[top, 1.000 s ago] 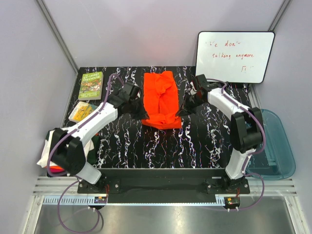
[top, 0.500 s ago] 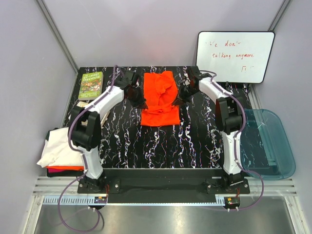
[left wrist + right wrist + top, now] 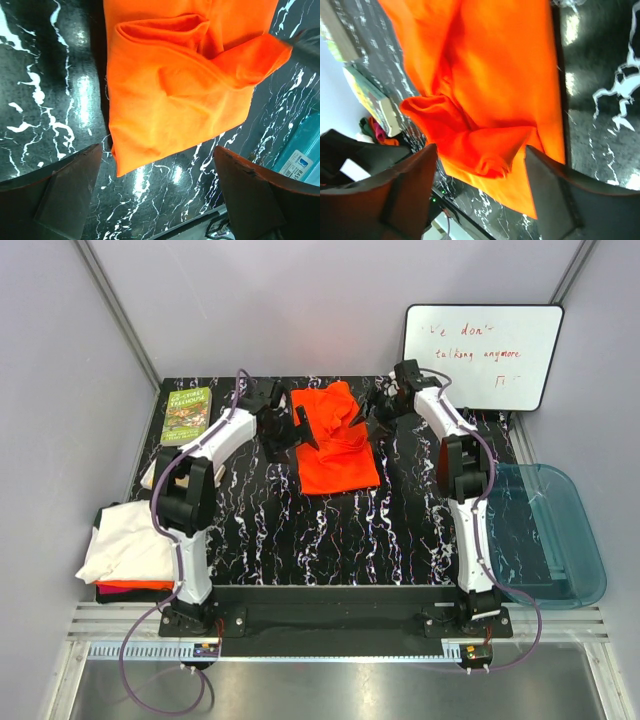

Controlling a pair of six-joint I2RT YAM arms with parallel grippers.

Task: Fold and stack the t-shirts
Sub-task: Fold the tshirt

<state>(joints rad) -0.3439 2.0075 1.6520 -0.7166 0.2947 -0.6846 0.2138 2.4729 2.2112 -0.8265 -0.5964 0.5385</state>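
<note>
A: First entry, the left gripper (image 3: 157, 151)?

B: Jaws spread wide, nothing held. It is stationed at 9 o'clock of the orange t-shirt (image 3: 336, 447), just beside the cloth's edge.

A: Far left of the table (image 3: 400, 530)?

B: One pile at 8 o'clock, on the table's corner. White t-shirt (image 3: 125, 543) on top, a red-orange t-shirt (image 3: 130, 586) showing beneath it. Well apart from both grippers.

A: Next along?

B: One green book (image 3: 187, 415), lying flat at 10 o'clock, by the far left corner.

A: The orange t-shirt itself?

B: It lies on the black marbled top at 12 o'clock, between the two grippers. Folded to a rough rectangle, near edge flat, far end bunched into loose folds.

A: Right gripper (image 3: 480, 149)?

B: Fingers parted, gripping nothing. It is at 2 o'clock of the orange t-shirt, near the bunched end. Whether it touches the cloth cannot be told.

A: Remaining stock on the right?

B: One whiteboard (image 3: 482, 355) with red handwriting, leaning upright at 1 o'clock. One translucent blue tub (image 3: 555, 540) at 4 o'clock, on the table's right edge.
</note>
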